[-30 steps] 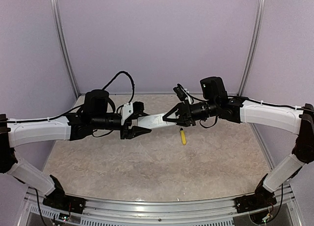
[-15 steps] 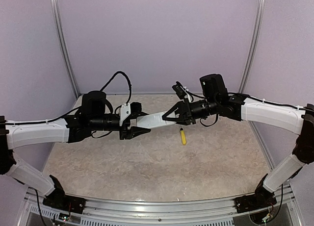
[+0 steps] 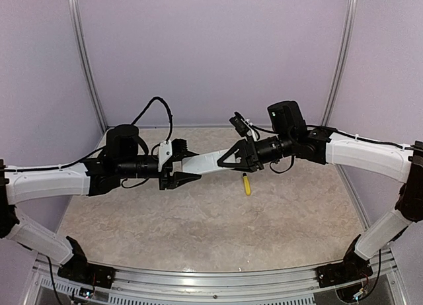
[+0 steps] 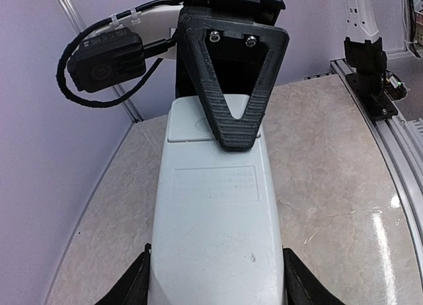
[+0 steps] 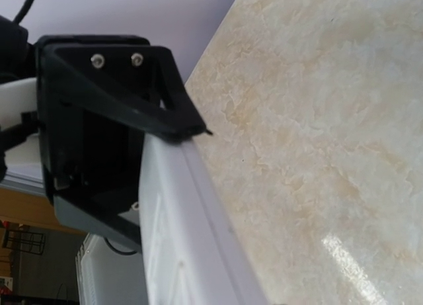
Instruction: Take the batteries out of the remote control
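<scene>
Above the table, well off its surface, I hold the remote control stretched between both arms. My left gripper is clamped on the near end, with pads on both long edges in the left wrist view. My right gripper straddles the far end, its top finger lying tip-down right at the battery cover seam. Whether those right jaws are actually squeezing or just resting, I cannot tell.

Change just now: the right jaws are loosening a little on that end. My read is that I'm re-seating for another push at the cover. The cover looks closed and no batteries are visible, so unloading hasn't really begun.

Against a second ago, both arms have drifted slightly left. My left wrist sits a touch higher and further out, and the right gripper has followed. The remote tilts a bit more, right end higher, and it hasn't slipped in the left grip. Yellow screwdriver lies on the table in the same spot, untouched.
</scene>
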You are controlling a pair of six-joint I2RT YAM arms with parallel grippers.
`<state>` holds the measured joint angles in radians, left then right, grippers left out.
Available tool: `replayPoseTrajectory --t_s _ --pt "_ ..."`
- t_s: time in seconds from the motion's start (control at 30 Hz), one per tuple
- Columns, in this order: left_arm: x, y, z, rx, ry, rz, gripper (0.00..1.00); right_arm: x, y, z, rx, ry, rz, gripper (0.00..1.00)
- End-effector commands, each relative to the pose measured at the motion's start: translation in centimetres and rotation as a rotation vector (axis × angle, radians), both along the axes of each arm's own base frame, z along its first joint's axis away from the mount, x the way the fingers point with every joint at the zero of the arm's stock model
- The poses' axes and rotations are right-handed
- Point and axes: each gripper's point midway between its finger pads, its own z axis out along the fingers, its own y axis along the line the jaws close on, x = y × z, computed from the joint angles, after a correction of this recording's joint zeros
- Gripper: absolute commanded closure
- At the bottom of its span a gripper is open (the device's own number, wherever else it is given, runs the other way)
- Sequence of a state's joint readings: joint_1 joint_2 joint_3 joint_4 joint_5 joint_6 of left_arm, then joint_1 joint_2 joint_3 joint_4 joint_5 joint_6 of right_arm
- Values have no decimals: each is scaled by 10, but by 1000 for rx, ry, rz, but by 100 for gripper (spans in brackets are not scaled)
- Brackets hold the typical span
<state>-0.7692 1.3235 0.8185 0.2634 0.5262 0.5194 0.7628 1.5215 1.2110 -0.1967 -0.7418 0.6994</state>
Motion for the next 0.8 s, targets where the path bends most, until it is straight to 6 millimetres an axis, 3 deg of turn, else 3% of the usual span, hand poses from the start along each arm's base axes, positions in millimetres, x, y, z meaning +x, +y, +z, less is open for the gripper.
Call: replayPoseTrajectory --t_s 0.0,0.77 --pt "-7 2 22 -65 -44 -17 100 -7 -5 9 -12 -19 7 64" --pt "-15 8 17 -39 -47 -26 100 -3 -13 7 -75 -53 -24 67"
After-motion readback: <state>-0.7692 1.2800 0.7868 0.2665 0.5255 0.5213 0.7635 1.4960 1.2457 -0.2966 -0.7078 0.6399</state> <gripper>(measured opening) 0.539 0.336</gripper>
